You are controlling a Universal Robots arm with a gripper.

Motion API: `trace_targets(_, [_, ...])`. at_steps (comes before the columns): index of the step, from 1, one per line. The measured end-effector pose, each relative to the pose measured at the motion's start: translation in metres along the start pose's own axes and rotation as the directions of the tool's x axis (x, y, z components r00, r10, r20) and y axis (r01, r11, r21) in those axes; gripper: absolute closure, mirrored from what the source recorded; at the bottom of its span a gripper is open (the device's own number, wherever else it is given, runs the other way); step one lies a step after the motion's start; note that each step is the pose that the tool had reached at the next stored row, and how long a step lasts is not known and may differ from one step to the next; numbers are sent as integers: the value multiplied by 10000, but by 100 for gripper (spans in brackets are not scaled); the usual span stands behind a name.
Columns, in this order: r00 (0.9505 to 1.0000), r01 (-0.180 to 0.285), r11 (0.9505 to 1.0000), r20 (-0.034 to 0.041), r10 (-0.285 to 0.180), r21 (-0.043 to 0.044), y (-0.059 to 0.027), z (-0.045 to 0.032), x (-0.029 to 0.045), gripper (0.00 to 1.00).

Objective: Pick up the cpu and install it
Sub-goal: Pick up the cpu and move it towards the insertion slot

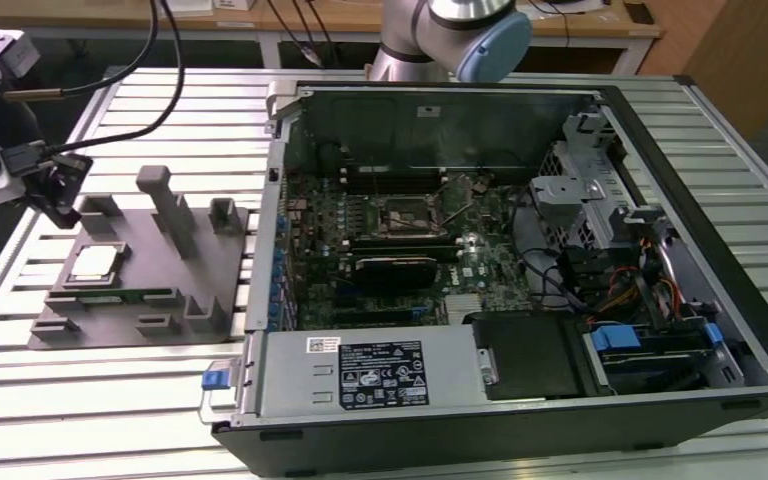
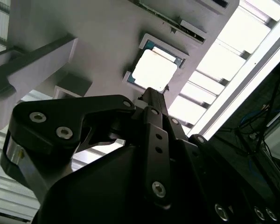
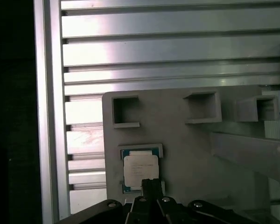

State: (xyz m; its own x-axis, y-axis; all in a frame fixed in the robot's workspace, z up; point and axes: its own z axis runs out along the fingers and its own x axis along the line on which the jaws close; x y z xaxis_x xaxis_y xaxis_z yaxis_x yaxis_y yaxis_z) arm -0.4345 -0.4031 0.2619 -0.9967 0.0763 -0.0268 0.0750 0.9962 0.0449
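Exterior view's left: poised tips-down over the grey holder plate with the gripper pinched together and empty, hanging above and clear of the cpu lying flat in its recess, beside the open computer case

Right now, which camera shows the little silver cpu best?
The first wrist view: it looks straight down on the cpu, seated in its grey holder. The second wrist view shows it slanted and washed out by glare; the exterior view shows it small, far off.
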Motion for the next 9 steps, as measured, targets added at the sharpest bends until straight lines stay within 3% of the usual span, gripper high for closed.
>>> trace_targets(9, [10000,1,10000,-2,-1,4,-34,109,15,89])
